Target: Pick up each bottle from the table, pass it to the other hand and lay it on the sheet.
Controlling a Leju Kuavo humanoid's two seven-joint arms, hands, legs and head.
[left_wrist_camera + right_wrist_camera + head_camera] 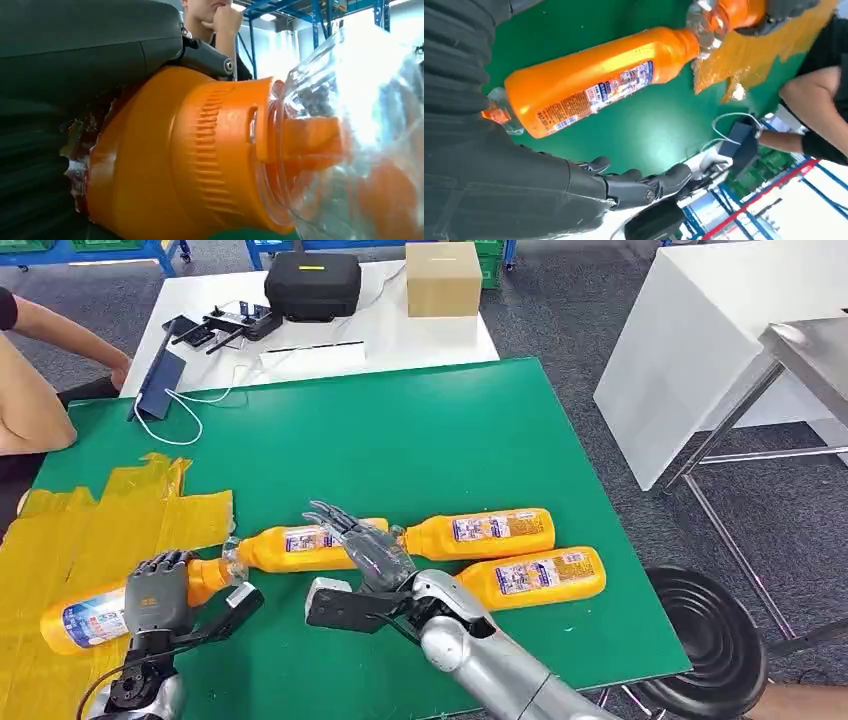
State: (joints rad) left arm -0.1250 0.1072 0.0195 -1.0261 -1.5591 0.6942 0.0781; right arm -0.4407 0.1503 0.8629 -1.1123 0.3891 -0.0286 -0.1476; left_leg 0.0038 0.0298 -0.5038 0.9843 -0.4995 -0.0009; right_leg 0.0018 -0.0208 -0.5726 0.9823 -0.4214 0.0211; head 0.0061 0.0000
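Observation:
An orange bottle (85, 618) with a clear cap is held above the yellow sheet (100, 520) at the table's left, and my left hand (155, 590) grips it near the neck. Up close, the left wrist view has its orange shoulder (175, 160) pressed against that hand (75, 60). My right hand (362, 543) hovers open, fingers (634, 182) spread, over a second bottle (290, 545) lying on the green table (420, 440); this bottle (589, 80) lies neck towards the sheet (749, 55). Two more bottles (490, 530) (540, 578) lie to the right.
A person (30, 390) sits at the table's far left corner, beside a dark tablet (160, 385) with a white cable. On the white table behind are a black case (312, 285) and a cardboard box (442, 278). A black stool (700, 630) stands off the right edge.

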